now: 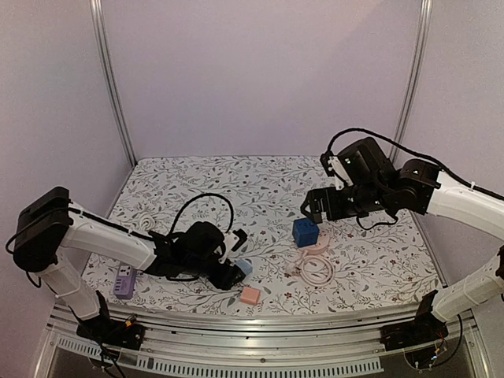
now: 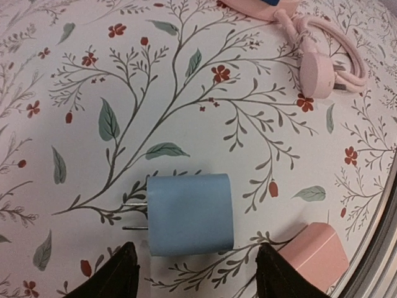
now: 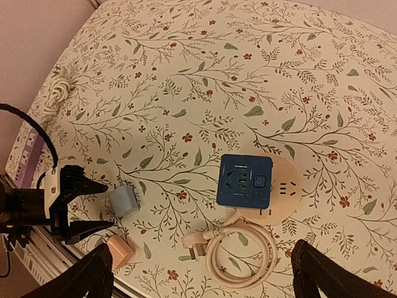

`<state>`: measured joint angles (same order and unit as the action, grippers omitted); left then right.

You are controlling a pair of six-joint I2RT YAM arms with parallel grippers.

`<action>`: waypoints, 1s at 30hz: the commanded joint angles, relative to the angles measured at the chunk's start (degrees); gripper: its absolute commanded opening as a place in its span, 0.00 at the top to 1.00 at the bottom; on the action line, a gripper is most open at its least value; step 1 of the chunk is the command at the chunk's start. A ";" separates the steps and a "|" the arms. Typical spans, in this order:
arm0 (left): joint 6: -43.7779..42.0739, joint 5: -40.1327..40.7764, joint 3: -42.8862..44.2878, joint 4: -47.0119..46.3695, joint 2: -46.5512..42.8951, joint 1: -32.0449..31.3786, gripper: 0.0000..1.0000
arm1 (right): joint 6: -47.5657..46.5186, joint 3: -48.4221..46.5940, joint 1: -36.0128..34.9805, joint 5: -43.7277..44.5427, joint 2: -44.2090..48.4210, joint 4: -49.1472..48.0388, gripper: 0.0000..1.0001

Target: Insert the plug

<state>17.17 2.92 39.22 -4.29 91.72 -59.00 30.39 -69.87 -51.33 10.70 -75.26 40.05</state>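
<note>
A light blue plug (image 2: 189, 214) lies flat on the floral cloth, its two metal prongs pointing left. My left gripper (image 2: 198, 273) is open, and its black fingertips (image 2: 127, 270) stand either side of the plug's near edge without touching it. From above, the plug (image 1: 245, 267) sits just off the left gripper (image 1: 234, 258). A dark blue cube socket (image 3: 244, 181) sits on a round pink base (image 3: 288, 186). My right gripper (image 3: 205, 279) is open and empty, hovering above the cube socket (image 1: 305, 231).
A pink adapter (image 2: 316, 257) lies right of the blue plug, near the table's front edge. A coiled pink cable with its plug (image 3: 242, 254) lies beside the cube. A purple power strip (image 1: 124, 281) and white cord (image 1: 146, 224) lie at the left.
</note>
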 commanded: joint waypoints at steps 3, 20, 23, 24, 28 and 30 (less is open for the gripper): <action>-0.90 0.47 2.24 1.92 2.61 -0.94 0.41 | 0.04 1.82 -0.17 -0.93 0.81 -1.25 0.01; -1.59 4.27 5.55 3.24 6.66 -1.99 0.51 | 0.04 4.16 -0.17 -2.53 2.73 -1.96 0.01; -1.94 4.54 6.12 3.20 7.09 -2.07 0.51 | 0.11 4.32 -0.16 -2.69 2.80 -2.04 0.01; -2.08 4.67 6.31 3.37 7.48 -2.08 0.51 | 0.06 4.43 -0.11 -2.70 2.90 -2.08 0.01; -2.65 5.17 7.90 4.09 9.09 -2.17 0.53 | 0.06 4.64 -0.13 -2.88 3.18 -2.17 0.01; -2.77 5.21 7.97 4.00 9.43 -2.26 0.62 | 0.10 4.76 -0.11 -2.96 3.43 -2.25 0.01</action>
<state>15.51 7.25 45.89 -1.61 99.50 -60.29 30.39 -66.24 -51.33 8.21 -73.45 38.48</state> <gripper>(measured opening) 0.451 0.989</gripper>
